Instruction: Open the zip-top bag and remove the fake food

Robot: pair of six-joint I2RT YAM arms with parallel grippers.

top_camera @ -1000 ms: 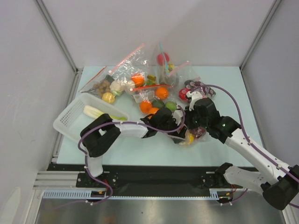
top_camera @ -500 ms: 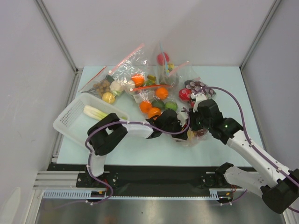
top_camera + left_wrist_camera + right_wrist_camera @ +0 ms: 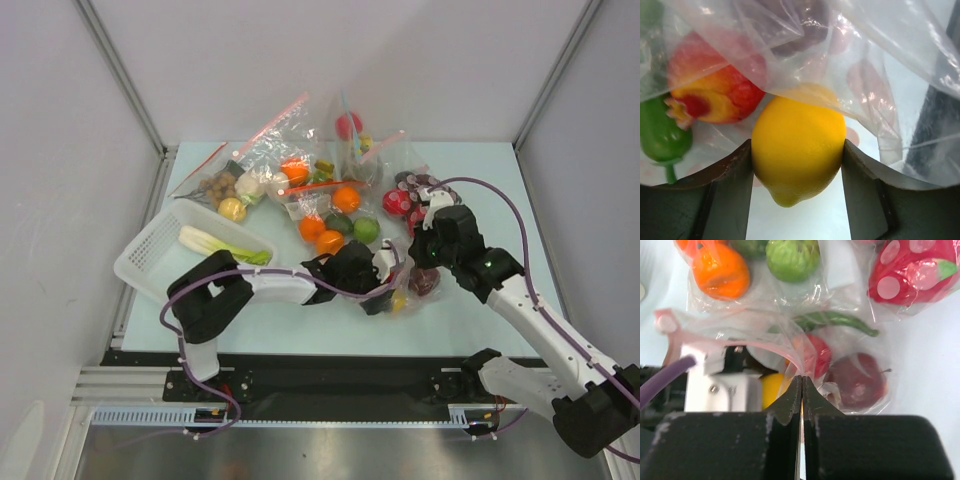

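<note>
The zip-top bag point(image 3: 418, 288) lies at the table's middle right, its pink zip strip point(image 3: 730, 340) lifted. My right gripper point(image 3: 802, 377) is shut on the bag's plastic at the mouth; it also shows in the top view point(image 3: 425, 250). My left gripper point(image 3: 796, 148) reaches into the mouth and is shut on the yellow lemon point(image 3: 797, 145), which peeks out in the top view point(image 3: 400, 298). Inside the bag lie a dark red apple point(image 3: 856, 381), a red-yellow fruit point(image 3: 715, 95) and a green pepper point(image 3: 840, 320). The leek point(image 3: 215, 243) lies in the white basket point(image 3: 140, 255).
Several other clear bags crowd the back: oranges and green fruit point(image 3: 338, 215), brown balls with cauliflower point(image 3: 235, 185), a red spotted strawberry point(image 3: 398, 202). The white basket stands tilted at the left, over the table's left edge.
My right gripper has pulled the bag's mouth slightly to the right. My left gripper has shifted a little toward the near edge with the lemon between its fingers.
</note>
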